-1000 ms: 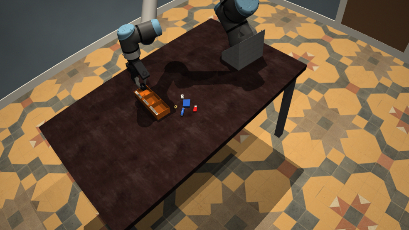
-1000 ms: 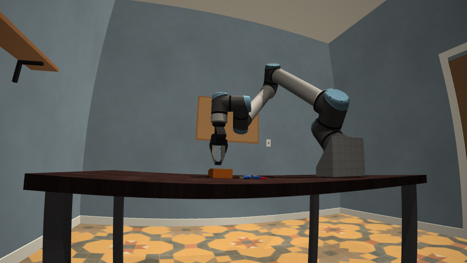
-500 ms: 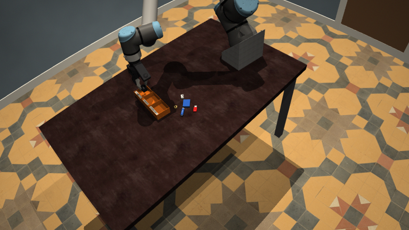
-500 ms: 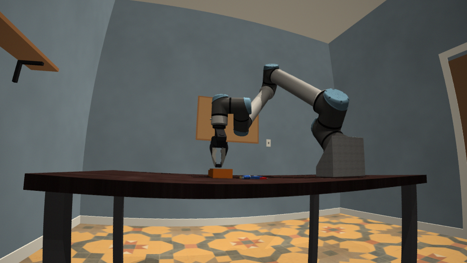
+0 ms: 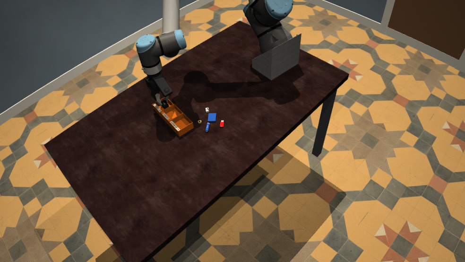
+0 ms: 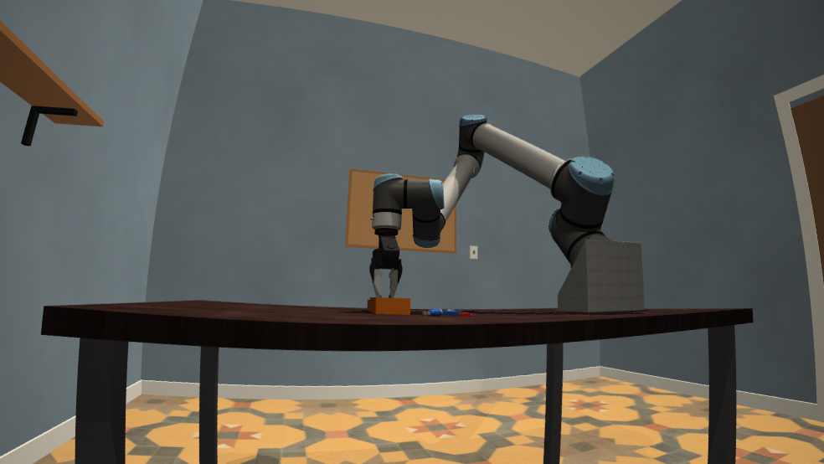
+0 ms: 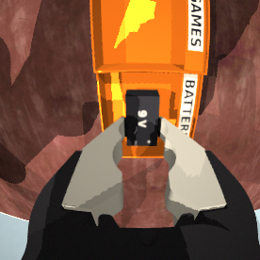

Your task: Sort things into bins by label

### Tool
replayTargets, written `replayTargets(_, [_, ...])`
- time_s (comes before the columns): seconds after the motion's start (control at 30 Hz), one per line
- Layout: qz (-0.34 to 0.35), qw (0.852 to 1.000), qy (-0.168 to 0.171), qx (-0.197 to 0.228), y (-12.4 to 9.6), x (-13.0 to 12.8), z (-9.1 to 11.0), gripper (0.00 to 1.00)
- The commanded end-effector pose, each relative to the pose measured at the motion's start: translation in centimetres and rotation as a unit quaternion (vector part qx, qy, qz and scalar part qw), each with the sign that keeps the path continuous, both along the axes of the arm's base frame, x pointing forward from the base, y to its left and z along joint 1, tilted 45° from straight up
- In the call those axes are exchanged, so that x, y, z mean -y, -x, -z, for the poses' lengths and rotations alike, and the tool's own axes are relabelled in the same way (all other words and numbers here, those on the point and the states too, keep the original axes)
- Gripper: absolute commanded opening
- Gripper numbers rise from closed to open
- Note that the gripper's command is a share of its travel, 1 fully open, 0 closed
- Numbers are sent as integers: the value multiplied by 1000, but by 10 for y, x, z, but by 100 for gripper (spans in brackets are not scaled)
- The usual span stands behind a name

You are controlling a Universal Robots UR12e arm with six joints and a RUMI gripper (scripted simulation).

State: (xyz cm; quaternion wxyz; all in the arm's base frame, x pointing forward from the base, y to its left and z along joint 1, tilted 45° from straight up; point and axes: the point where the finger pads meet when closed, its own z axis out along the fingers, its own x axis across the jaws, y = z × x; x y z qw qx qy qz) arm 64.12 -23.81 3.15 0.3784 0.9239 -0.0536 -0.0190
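My gripper (image 7: 141,118) is shut on a black 9 V battery (image 7: 141,118) and holds it just above the end compartment of the orange bin row (image 5: 172,117), the one labelled BATTER… (image 7: 189,105). The compartment beyond it is labelled GAMES (image 7: 197,25). In the top view the gripper (image 5: 164,103) is over the bin's far left end, and in the exterior view it (image 6: 385,288) hangs close over the bin (image 6: 388,305). On the table to the right lie a small white item (image 5: 206,109), a blue flat square (image 5: 211,117), a blue cylinder (image 5: 207,127), a red small item (image 5: 221,123) and a small ring (image 5: 199,121).
The arm's grey base block (image 5: 275,60) stands at the far right of the dark table. The loose items lie just right of the bin row.
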Motion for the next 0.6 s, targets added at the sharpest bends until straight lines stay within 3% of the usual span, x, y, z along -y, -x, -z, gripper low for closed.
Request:
replayTargets(0.0, [0,1000,0,1,0,4,4,0])
replayTargets(0.43, [0,1000,0,1,1,3,4,0])
replayTargets(0.47, [0,1000,0,1,1,3,4,20])
replayTargets(0.57, [0,1000,0,1,1,3,4,20])
